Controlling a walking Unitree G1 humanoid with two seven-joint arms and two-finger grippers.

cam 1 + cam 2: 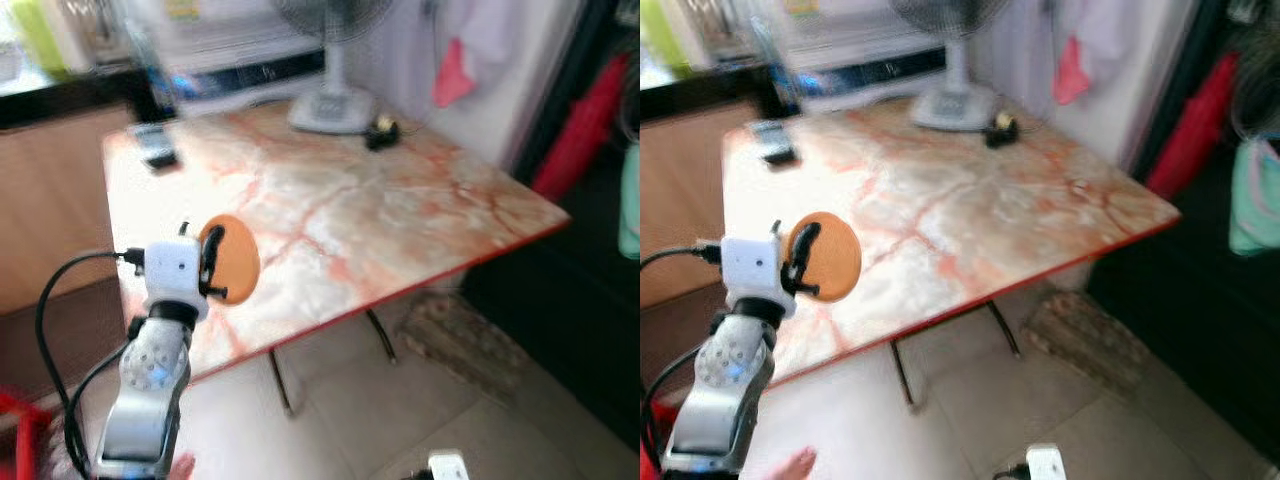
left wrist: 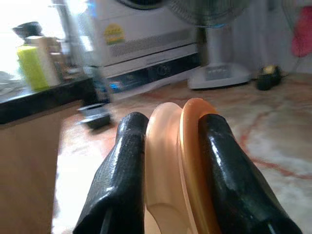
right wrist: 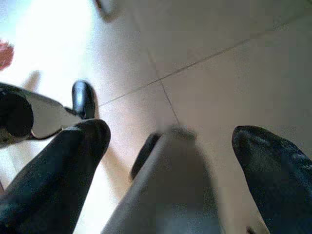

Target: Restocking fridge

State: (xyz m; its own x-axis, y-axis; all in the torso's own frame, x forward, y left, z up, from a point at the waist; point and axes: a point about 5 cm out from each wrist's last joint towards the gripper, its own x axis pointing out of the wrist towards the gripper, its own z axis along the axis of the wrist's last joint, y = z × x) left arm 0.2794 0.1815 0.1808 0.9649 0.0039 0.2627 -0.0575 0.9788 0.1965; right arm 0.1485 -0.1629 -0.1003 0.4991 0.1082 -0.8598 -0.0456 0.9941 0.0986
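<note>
Marble-patterned table (image 1: 400,220) ahead, fan (image 1: 335,105) at far edge. Left hand (image 1: 212,262) clamped on orange lid-like disc (image 1: 235,260), raised over table's near edge; right hand (image 3: 170,161) apart, over floor tiles. Carry step, probably (fridge unseen); next: locate it.

marble-top table (image 1: 400,215); white fan (image 1: 330,105) at far edge; dark remote (image 1: 155,150) near far-left corner

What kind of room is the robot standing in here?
Probably a home kitchen or dining corner: a marble-patterned folding table with a desk fan on it, a dark counter holding bottles, and a tiled floor. The left gripper holds an orange disc.
</note>
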